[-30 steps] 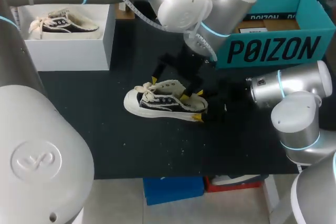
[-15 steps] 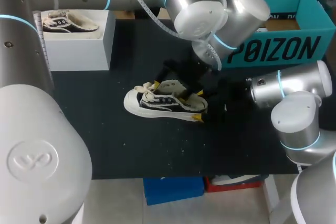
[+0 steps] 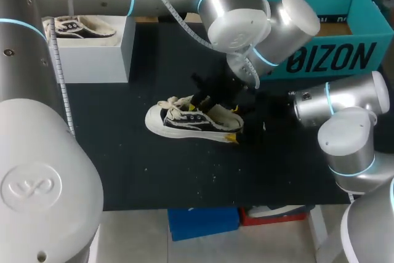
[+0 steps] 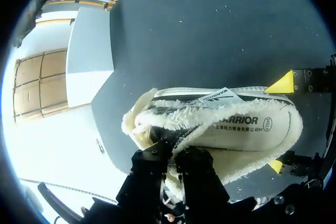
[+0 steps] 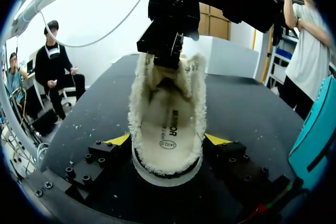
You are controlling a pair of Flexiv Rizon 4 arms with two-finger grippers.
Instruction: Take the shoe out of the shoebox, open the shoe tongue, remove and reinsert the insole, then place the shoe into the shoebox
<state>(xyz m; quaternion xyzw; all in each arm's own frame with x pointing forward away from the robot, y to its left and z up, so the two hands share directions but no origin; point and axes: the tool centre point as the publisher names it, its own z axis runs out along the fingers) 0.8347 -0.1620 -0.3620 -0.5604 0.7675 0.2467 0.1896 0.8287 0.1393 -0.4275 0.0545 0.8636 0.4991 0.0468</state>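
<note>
A black and white shoe [image 3: 192, 121] with a fleece lining lies on its sole in the middle of the black table, toe to the left. My right gripper [image 5: 167, 140] is shut on the shoe's heel [image 5: 165, 169], one yellow tip [image 5: 118, 139] on each side. My left gripper [image 4: 173, 158] hangs over the shoe's opening and is shut on the fleecy shoe tongue [image 4: 152, 129]. The printed insole [image 4: 236, 127] lies inside the shoe. In the head view the left gripper [image 3: 200, 100] sits above the laces.
The teal shoebox [image 3: 345, 60] stands open at the back right. At the back left a white box [image 3: 92, 53] holds another shoe [image 3: 77, 27]. Small crumbs dot the black table top [image 3: 184, 170] in front of the shoe.
My left gripper came down over the shoe's opening and its fingers went from wide open to pinched on the tongue. The right gripper and the shoe stayed put.
</note>
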